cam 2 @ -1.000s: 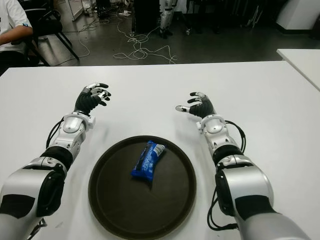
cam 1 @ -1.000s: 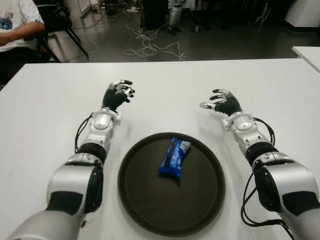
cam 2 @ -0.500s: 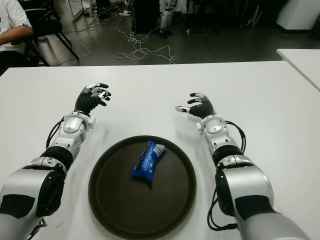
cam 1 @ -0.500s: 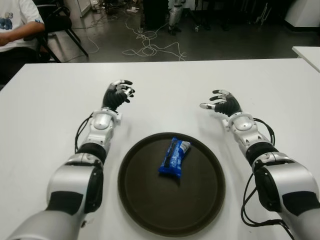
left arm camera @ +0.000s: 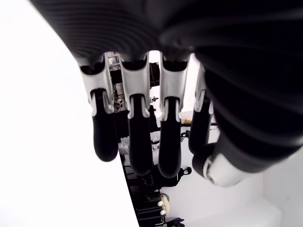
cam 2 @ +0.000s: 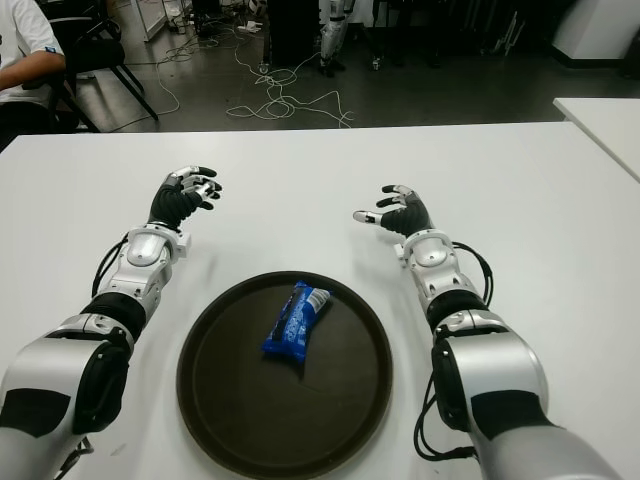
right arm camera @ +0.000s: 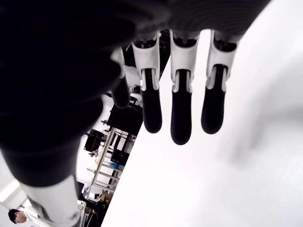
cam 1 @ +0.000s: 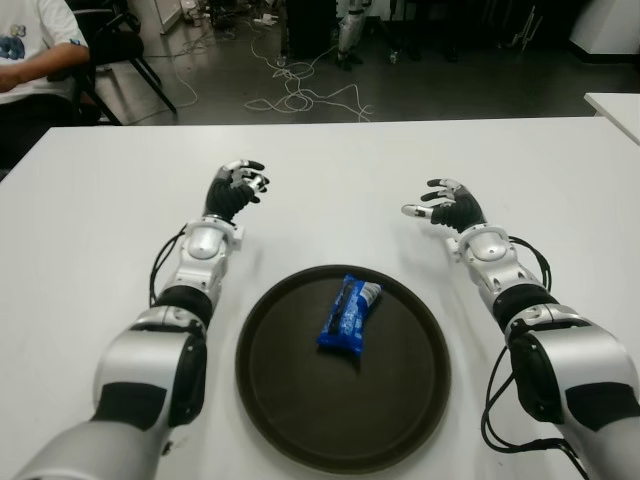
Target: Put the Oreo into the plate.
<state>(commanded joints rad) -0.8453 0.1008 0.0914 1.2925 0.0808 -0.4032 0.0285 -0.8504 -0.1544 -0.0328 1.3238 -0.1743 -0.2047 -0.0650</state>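
A blue Oreo packet (cam 1: 349,313) lies inside the round dark plate (cam 1: 300,410) near the table's front, a little above the plate's centre. My left hand (cam 1: 238,186) is over the white table beyond the plate's left side, fingers relaxed and holding nothing. Beyond the plate's right side my right hand (cam 1: 443,203) is also open, its fingers (right arm camera: 181,113) spread above the bare tabletop. Neither hand touches the packet or the plate.
The white table (cam 1: 340,180) stretches wide around the plate. A seated person (cam 1: 30,50) is at the far left behind it, with cables (cam 1: 300,95) on the floor beyond. Another white table's corner (cam 1: 615,105) shows at the right.
My right hand has hardly moved; the left hand, the packet and the plate have not moved.
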